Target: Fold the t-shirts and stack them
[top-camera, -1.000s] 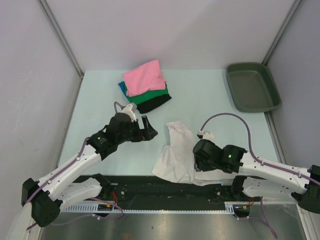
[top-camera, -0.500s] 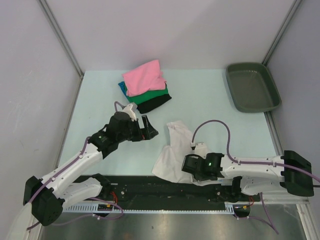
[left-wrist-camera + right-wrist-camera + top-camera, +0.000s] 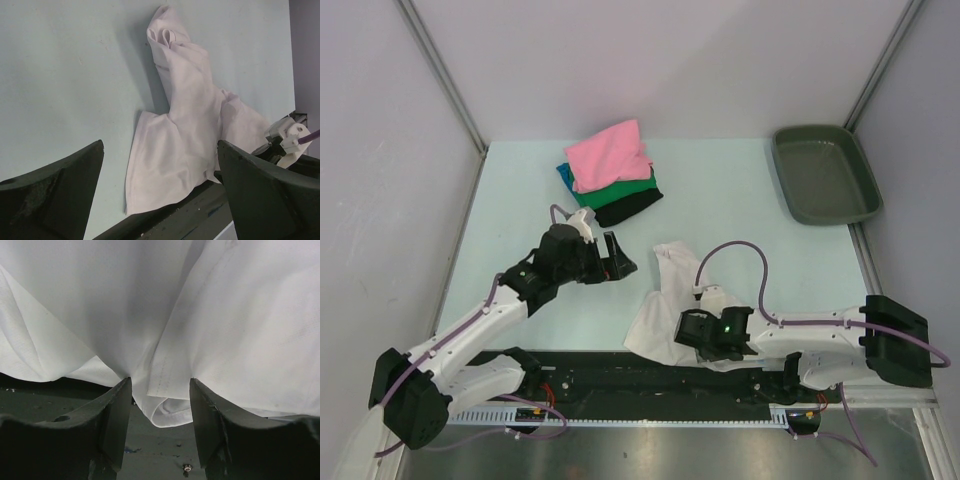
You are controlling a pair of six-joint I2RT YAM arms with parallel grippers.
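Lying crumpled at the near middle of the table (image 3: 730,200), the white shirt (image 3: 668,300) is twisted into a narrow rope at its far end and fans out toward the front, where its hem hangs over the black rail (image 3: 610,378) at the table's edge. It looks thin, limp and light. It should follow whatever corner is lifted and sag everywhere else, and it may slide easily on the smooth tabletop. One pinch point would only drag it into another bunch. My judgement is that it wants holding at two spread points along the hem or at the shoulders, so it can be shaken flat before folding.

The right gripper (image 3: 160,390) sits low at that overhanging hem with its jaws about half apart. A doubled fold of the hem hangs between them but is not pinched, so it holds nothing. A bite deeper than this rolled edge would probably be more secure.

The left gripper (image 3: 160,165) hovers over bare table just left of the shirt, jaws spread wide and empty. It is well placed to take the left corner of the hem.

Farther back, the finished stack (image 3: 612,178) has the pink shirt (image 3: 609,152) on top of green, teal and black ones. The grey-green tray (image 3: 825,180) sits at the far right corner, well apart.
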